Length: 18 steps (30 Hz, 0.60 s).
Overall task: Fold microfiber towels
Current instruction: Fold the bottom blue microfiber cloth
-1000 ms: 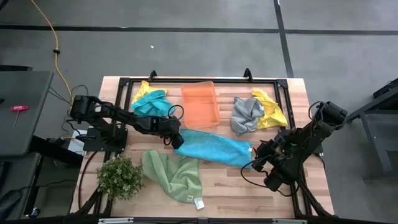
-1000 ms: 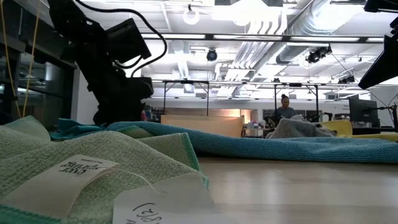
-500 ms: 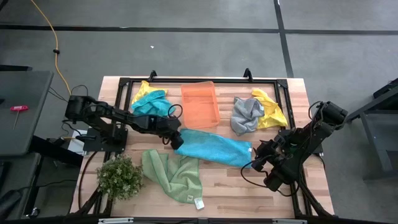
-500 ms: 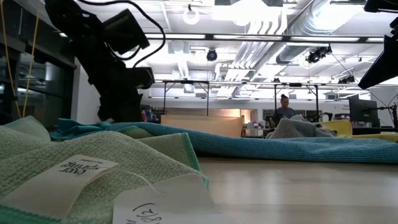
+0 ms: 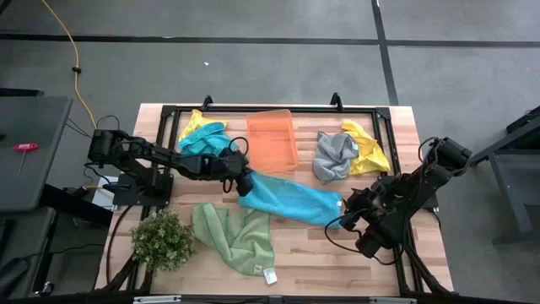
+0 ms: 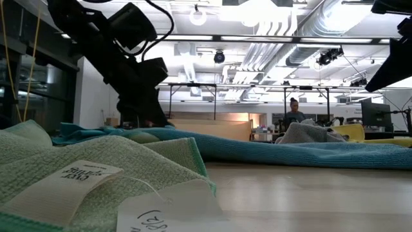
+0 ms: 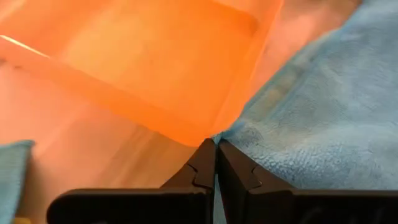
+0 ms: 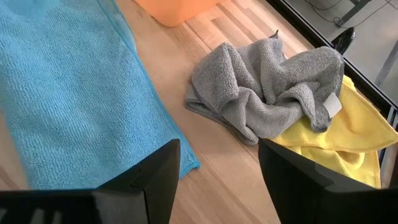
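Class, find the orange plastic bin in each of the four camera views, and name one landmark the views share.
High view: orange bin at the table's far middle.
Low view: not distinguishable.
Left wrist view: bin fills most of the picture, beyond the shut left gripper.
Right wrist view: one bin corner only.
Shared landmark: the spread teal-blue towel beside the bin.

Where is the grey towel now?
In the high view, the grey towel lies on the table's right side, between the orange bin and a yellow towel.
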Available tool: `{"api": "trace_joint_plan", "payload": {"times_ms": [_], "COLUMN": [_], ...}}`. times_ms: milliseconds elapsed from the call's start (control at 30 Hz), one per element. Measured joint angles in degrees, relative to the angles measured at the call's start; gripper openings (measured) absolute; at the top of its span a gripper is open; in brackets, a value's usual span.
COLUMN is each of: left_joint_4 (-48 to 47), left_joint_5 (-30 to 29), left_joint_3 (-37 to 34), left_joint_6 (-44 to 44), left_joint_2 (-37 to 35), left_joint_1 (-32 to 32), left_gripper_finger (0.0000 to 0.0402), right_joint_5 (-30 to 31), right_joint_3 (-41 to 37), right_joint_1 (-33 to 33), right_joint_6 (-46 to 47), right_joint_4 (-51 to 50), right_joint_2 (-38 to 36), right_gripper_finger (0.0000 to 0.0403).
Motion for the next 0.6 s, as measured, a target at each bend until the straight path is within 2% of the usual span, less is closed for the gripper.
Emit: {"api": "trace_joint_plan", "payload": {"times_ms": [600], "left_joint_4": [-0.69], "left_joint_5": [-0.24], "left_joint_3": [0.00], "left_joint_6": [-2.59], "left_joint_2": [7.45], "left_joint_1": [0.58], "left_gripper_finger": [0.0000], "right_joint_5": [0.10], "right_joint_3": [0.00], "right_joint_1": [-1.10], "right_joint_6": [-0.03], "right_joint_4": [0.17], "right_joint_2": [0.00], "right_gripper_finger": [0.0210]}}
